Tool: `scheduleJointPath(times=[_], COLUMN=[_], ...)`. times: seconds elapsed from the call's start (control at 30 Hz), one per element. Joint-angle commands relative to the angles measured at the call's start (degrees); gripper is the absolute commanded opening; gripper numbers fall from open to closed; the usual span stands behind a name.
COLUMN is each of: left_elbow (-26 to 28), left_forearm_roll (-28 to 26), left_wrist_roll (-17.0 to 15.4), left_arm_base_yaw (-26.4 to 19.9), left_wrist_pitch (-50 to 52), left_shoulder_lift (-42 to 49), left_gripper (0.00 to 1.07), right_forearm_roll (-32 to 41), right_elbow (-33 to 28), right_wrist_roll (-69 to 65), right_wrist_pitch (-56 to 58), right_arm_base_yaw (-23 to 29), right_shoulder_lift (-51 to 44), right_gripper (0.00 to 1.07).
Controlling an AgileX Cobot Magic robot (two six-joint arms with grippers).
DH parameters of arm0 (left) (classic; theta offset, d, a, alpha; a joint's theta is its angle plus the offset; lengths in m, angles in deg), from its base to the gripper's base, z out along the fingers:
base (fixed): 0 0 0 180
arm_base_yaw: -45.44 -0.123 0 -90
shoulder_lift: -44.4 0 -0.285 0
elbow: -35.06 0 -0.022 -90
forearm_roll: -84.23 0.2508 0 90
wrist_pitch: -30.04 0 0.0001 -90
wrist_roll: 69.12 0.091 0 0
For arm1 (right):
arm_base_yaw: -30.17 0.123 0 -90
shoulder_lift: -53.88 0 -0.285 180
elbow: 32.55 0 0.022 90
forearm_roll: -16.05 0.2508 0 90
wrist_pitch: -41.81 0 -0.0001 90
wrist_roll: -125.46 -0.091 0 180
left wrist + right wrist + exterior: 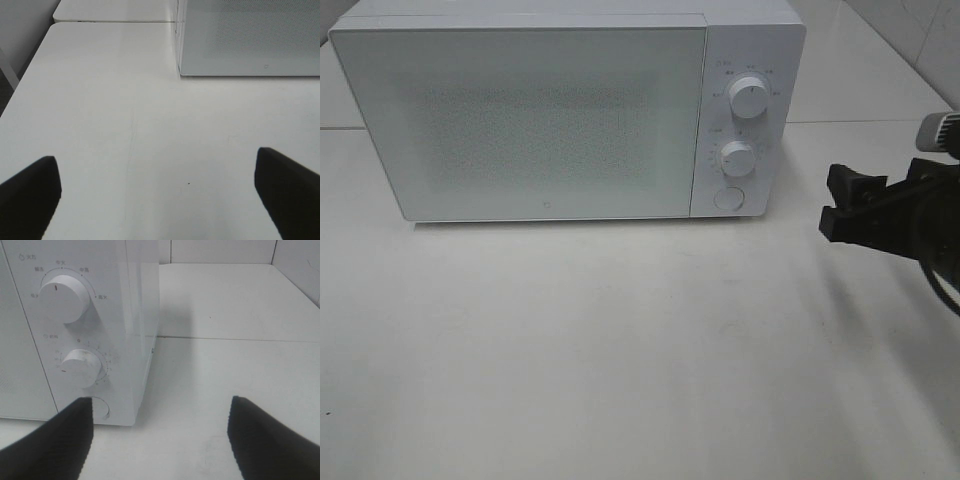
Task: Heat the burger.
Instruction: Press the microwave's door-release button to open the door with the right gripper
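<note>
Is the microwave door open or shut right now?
Shut. The door lies flush with the control panel, no gap at its edge. Its frosted front hides the inside.

- Right gripper (834, 204), right of the microwave (520, 120): matte black, blocky wedge-shaped fingers.
- Black cable (942, 285) behind it, grey cylinder (940, 132) above.
- Left gripper (156, 167): same black, broad fingers.

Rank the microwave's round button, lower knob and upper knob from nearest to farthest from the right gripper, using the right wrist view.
1. Round button: lowest on the control panel, just ahead of the right gripper.
2. Lower knob: middle of the panel, above the button.
3. Upper knob: top of the panel.
</note>
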Motion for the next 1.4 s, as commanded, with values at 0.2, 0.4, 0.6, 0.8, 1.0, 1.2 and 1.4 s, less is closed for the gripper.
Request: scheduleJointPath(times=[0.2,0.4,0.6,0.8,1.0,1.2,1.4], left_elbow=[-0.2,-0.2,-0.2,-0.2,-0.2,-0.2,-0.2], left_forearm_roll=[0.1,0.1,0.0,0.0,0.0,0.0,0.0], left_wrist_roll=[-0.3,-0.3,-0.3,-0.3,-0.3,-0.3,-0.3], left_arm_base_yaw=[-0.1,-0.1,-0.1,-0.1,-0.1,-0.1,-0.1], left_wrist_pitch=[0.5,0.5,0.5,0.5,0.5,0.5,0.5], left_shoulder_lift=[1.1,1.1,1.1,1.1,1.1,1.1,1.1], left_gripper=[1.00,1.00,1.00,1.00,1.00,1.00,1.00], right_forearm_roll=[9.3,15.5,18.4,19.8,19.8,19.8,19.8], right_elbow=[0.1,0.8,2.6,2.9,2.9,2.9,2.9], right_wrist_roll=[1.1,1.1,1.1,1.1,0.9,-9.4,-26.4], right_wrist_pitch=[-7.7,-10.1,-9.7,-9.3,-8.0,-8.1,-8.1], right_arm_base_yaw=[9.5,15.9,19.3,22.0,22.9,22.9,22.9], right_shoulder_lift=[6.9,10.2,11.3,12.4,12.4,12.4,12.4], right_gripper=[0.74,0.74,0.74,0.74,0.74,0.74,0.73])
